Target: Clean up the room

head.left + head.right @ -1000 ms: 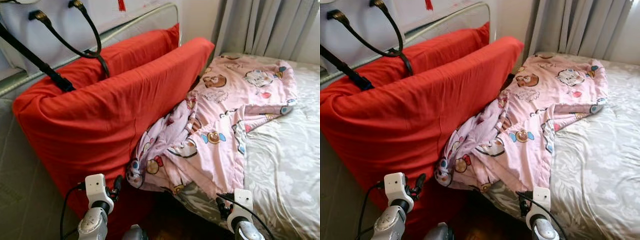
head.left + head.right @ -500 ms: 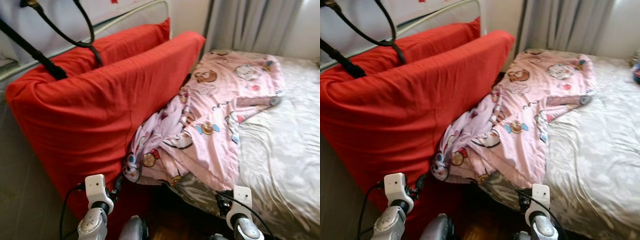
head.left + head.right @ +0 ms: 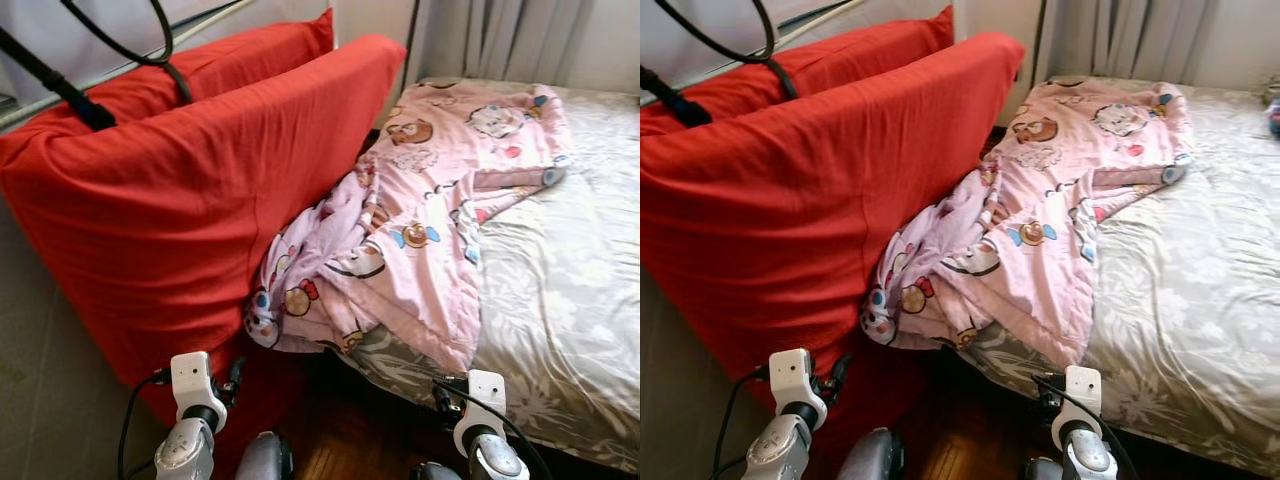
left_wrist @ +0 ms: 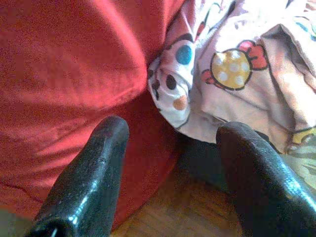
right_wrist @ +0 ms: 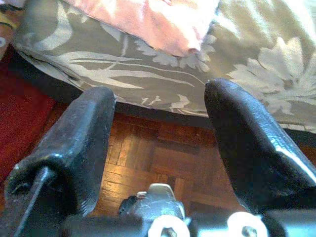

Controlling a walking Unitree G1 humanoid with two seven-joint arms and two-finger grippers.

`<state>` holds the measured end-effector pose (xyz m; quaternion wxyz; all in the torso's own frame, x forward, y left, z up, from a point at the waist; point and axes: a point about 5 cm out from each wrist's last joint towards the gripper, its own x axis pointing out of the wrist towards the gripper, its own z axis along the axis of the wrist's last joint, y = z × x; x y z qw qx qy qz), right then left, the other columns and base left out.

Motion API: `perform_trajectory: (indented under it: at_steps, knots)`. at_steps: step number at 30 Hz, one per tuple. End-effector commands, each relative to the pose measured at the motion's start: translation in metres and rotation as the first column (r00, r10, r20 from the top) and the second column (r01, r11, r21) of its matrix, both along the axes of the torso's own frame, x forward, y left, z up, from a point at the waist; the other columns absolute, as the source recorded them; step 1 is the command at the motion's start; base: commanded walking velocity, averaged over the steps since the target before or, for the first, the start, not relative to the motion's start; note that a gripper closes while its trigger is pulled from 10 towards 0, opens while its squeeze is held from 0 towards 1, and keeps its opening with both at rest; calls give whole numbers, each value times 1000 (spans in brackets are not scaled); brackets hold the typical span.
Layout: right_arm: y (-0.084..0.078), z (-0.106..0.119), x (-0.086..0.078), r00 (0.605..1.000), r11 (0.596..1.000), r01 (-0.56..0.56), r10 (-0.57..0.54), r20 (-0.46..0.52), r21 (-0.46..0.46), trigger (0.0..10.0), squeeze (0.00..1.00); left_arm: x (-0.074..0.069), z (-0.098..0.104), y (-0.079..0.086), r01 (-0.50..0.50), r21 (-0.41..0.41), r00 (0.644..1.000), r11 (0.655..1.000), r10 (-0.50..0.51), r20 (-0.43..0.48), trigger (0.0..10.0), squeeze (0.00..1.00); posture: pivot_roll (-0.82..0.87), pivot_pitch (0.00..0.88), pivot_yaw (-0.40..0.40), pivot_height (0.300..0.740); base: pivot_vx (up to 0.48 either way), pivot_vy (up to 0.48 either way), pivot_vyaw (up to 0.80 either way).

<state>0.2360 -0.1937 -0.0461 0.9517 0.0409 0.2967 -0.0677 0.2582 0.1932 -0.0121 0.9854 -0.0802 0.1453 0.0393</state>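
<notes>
Beside the bed (image 3: pixel 570 330), the crumpled pink blanket (image 3: pixel 420 240) is judged the target, since the left gripper (image 4: pixel 173 163) and right gripper (image 5: pixel 160 143) are held apart, empty, below its hanging edge.

A bed (image 3: pixel 580 330) (grey floral sheet) carries a rumpled pink blanket (image 3: pixel 440 220).

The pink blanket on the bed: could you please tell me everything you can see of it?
The pink blanket is soft, thin cloth printed with cartoon characters and coloured dots. It lies crumpled and unfolded across the near corner of the bed, over a grey leaf-patterned sheet. Its bunched lower end hangs off the bed's edge and presses against the upright red cushion. Neither gripper touches it.
</notes>
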Motion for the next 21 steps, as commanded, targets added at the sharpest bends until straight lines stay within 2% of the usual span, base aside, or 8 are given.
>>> perform_trajectory:
  at_steps: [1, 21]
  knots:
    - [1, 1, 1, 1000, 1000, 6, -6, 3, 6, 10000, 0, -3, -2, 3, -7, 5, 1000, 1000, 7, -15, 10000, 0, -17, 46, 55, 631, 251, 0, 0]
    - [4, -1, 0, 1000, 1000, 4, -4, -5, 7, 10000, 0, -4, -4, 7, -8, 9, 1000, 1000, 8, -30, 10000, 0, -15, 57, 61, 631, 71, 0, 0]
